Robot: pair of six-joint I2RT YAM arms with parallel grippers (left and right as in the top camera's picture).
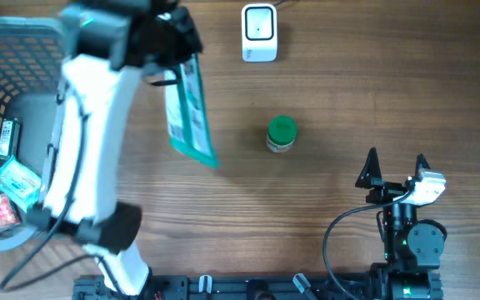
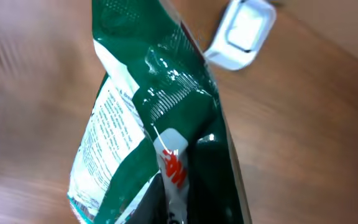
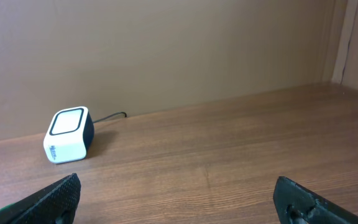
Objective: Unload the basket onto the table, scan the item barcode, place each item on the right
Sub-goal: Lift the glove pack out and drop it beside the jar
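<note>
Left gripper [image 1: 173, 60] pinching green pouch [image 1: 188, 112] top, long axis near-far. Scanner [image 1: 259, 32] lies right, slightly farther; left arm nearer. Right gripper [image 1: 396, 171] spread, empty.

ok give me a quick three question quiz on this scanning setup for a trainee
1. What is the left gripper shut on? A) a green pouch B) a bottle C) nothing
2. True or false: the right gripper is open and holds nothing.
3. Fill in: on the table between the white scanner and the right gripper stands a jar with a ___ lid.

Key: 1 A; 2 true; 3 green
</note>
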